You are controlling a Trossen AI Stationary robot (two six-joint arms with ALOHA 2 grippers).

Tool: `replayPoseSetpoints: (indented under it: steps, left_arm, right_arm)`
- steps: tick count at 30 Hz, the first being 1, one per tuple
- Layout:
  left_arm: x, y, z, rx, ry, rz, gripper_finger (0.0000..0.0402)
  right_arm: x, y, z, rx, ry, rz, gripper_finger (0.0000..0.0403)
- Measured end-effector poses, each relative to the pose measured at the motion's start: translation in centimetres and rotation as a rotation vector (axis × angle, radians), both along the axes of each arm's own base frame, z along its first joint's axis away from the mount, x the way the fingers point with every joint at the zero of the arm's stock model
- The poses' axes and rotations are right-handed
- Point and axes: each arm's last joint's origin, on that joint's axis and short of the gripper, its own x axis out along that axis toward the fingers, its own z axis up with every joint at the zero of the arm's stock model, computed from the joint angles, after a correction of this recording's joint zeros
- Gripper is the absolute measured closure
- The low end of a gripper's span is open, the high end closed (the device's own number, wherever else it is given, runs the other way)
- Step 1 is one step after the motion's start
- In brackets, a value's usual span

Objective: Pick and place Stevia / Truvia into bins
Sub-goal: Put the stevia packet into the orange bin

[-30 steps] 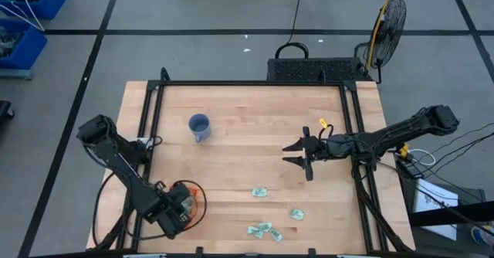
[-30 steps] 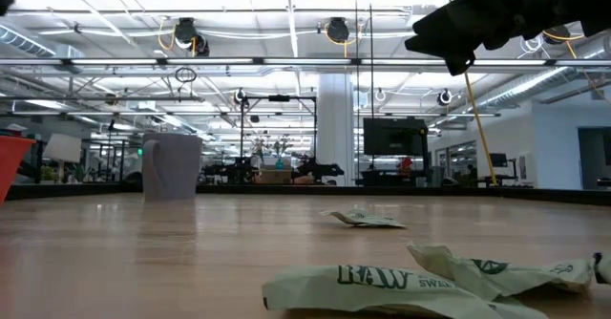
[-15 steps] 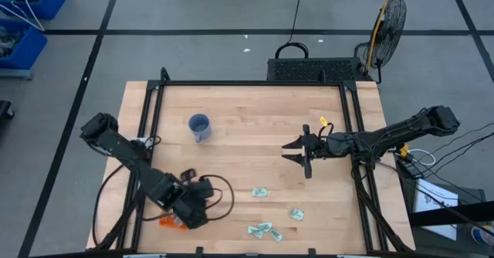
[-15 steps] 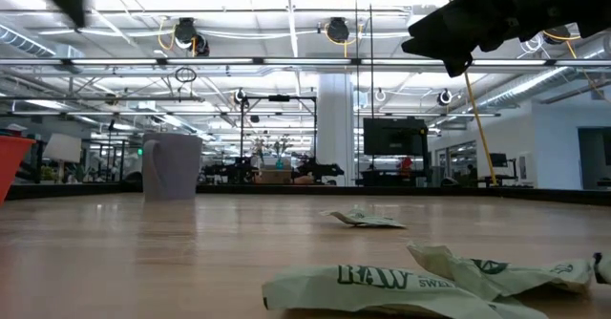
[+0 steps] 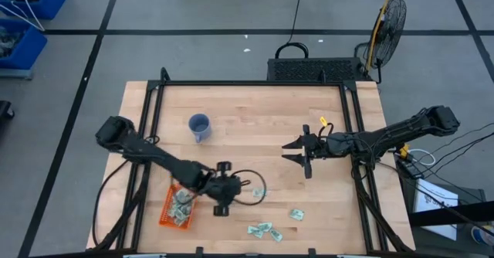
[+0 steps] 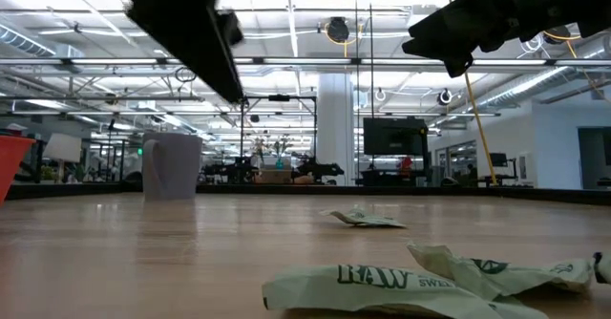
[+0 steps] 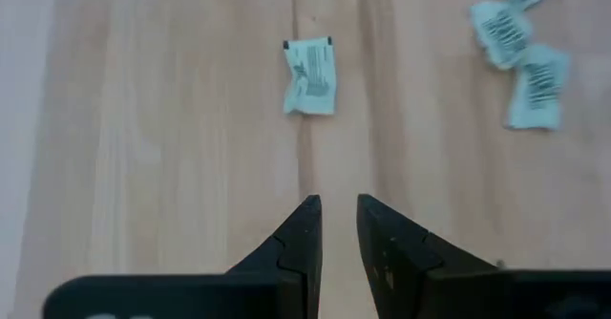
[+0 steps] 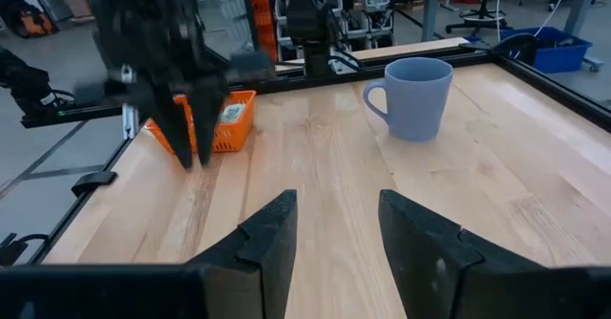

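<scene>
"RAW" and partial "SWE" on the nearest crumpled green sachet (image 6: 382, 286).

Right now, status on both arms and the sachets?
Left end effector empty, slightly open, above loose sachet. Right end effector open, waiting mid-table. Some sachets already in orange basket. Path clear.

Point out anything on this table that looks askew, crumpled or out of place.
The sachets still loose near the table's front edge lie scattered at odd angles, and the low view shows the nearest ones crumpled rather than flat. The orange basket sits skewed to the table edge. The blue cup stands upright; nothing looks spilled or broken.
</scene>
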Motion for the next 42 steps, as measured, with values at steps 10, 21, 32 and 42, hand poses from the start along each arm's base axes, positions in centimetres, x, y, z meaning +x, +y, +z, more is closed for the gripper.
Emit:
replayPoseSetpoints:
  steps: [10, 21, 32, 42]
  left_arm:
    - [5.1, 2.8, -5.3, 0.028, -0.050, -0.151, 0.0245]
    - [7.3, 2.5, -9.2, -0.009, -0.125, -0.234, 0.0220]
    - [7.9, 4.6, -9.5, 0.006, -0.114, -0.170, 0.0308]
    - [7.8, 5.2, -9.2, 0.013, -0.097, -0.155, 0.0385]
  right_arm:
    - [0.0, 0.0, 0.0, -0.001, 0.003, 0.000, 0.0261]
    - [0.0, 0.0, -0.1, -0.002, 0.009, 0.000, 0.0261]
    - [0.0, 0.0, -0.1, -0.001, 0.011, 0.003, 0.0261]
    - [0.0, 0.0, -0.1, -0.001, 0.011, 0.003, 0.0261]
